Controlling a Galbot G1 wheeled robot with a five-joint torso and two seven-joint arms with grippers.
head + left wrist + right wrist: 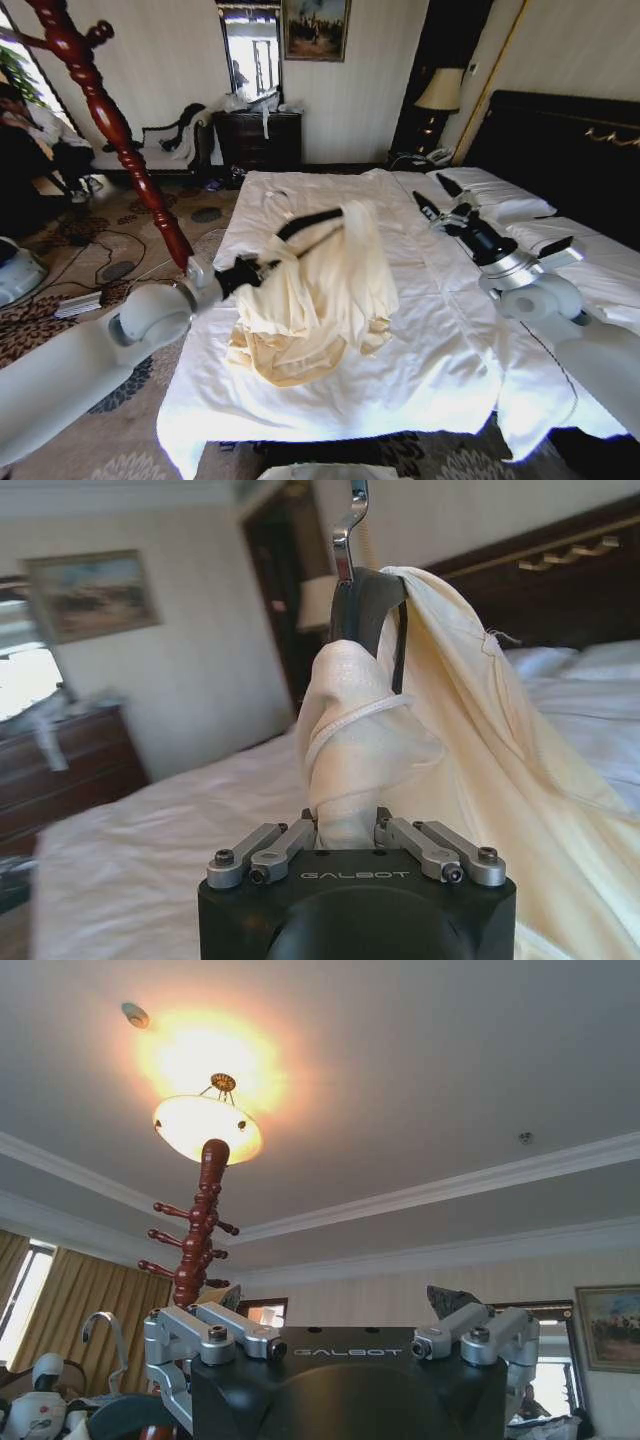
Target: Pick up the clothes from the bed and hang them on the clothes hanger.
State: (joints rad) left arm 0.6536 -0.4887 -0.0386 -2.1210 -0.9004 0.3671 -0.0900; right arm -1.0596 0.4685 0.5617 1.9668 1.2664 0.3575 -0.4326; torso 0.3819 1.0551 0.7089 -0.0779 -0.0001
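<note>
Head camera above bed (420, 370); wrist cameras close (right's ceilingward).

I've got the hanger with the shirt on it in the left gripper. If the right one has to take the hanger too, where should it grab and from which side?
Probably the bare black arm of the hanger, the middle part near the hook, between the covered ends. That part is uncovered; the rest is draped. The left gripper is closed on the wrapped end, so bring the right gripper, now open, in from the headboard side.

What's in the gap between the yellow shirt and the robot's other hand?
In the head view, bare white bed linen lies between the shirt and the right gripper.
</note>
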